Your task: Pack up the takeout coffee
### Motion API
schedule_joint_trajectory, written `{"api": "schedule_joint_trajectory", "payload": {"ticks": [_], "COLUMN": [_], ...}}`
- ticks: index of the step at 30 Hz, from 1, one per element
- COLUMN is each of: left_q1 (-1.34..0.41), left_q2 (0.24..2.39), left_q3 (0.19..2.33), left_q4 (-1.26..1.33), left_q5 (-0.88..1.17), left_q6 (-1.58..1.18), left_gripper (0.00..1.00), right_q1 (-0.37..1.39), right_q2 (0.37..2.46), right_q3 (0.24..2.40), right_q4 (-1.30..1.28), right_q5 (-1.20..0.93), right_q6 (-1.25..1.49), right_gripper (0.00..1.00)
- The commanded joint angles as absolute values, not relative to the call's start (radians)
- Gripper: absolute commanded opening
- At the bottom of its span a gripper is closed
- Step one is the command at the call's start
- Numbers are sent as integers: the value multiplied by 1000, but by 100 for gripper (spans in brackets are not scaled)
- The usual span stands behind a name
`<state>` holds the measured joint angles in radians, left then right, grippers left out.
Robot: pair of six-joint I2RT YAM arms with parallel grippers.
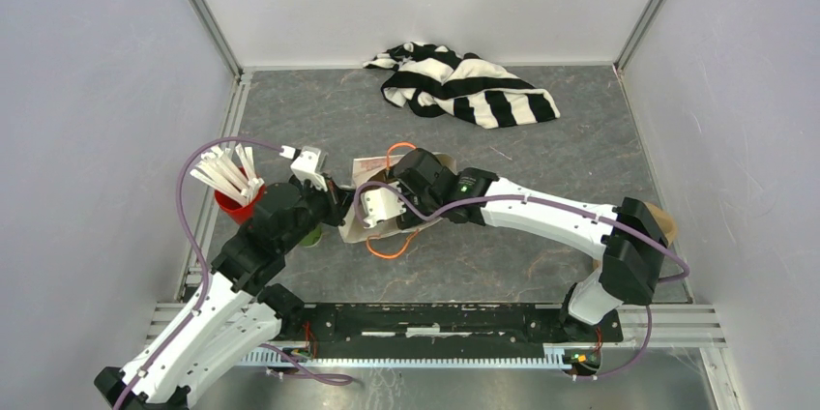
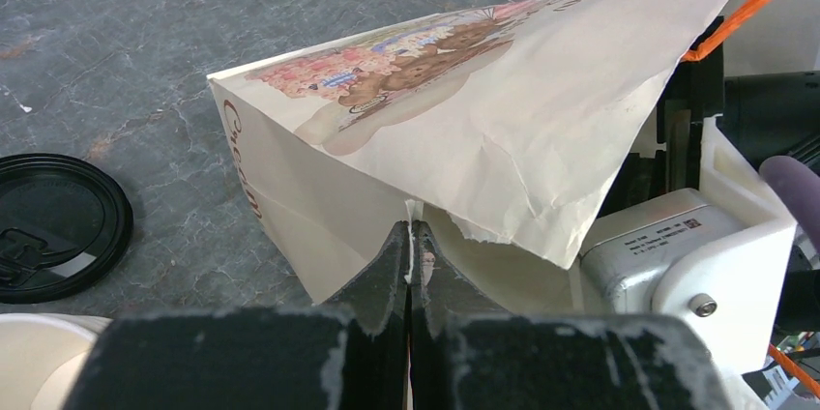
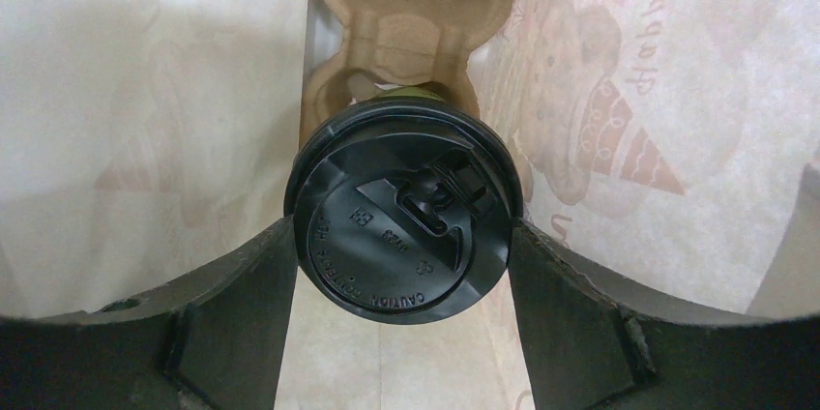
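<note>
right hand (image 3: 403,231) grips the takeout coffee (image 3: 387,188) inside the bag (image 3: 145,91).

The table (image 1: 541,265) has a dark grey, stone-patterned top. A black-and-white striped cloth (image 1: 464,86) lies crumpled at the far edge. A printed paper bag (image 2: 464,110) stands upright near the centre. A loose black lid (image 2: 53,221) lies flat nearby. A red cup (image 1: 235,205) holding white strips stands at the left edge
</note>
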<state>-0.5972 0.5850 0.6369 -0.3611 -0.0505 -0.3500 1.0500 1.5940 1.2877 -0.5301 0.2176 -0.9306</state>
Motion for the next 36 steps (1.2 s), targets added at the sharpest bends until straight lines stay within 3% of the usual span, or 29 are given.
{"api": "schedule_joint_trajectory", "payload": {"ticks": [1,33,36], "left_q1": [-600,-600,-600], "left_q2": [599,718,722], "left_q3": [674,772,774], "left_q4": [-375,-425,-433], "left_q5": [-59,-115,-124], "left_q6": [-393,-423,-426], "left_gripper": [2,2,2], "right_q1": [1034,965,964], "right_q2": [1600,1713,1709], "right_q3": [1260,1329,1355], "right_q4": [-454,-553,-574], "right_q5": [198,105,87], "right_q6": [-949,-892,-874], "right_gripper": [18,30,35]}}
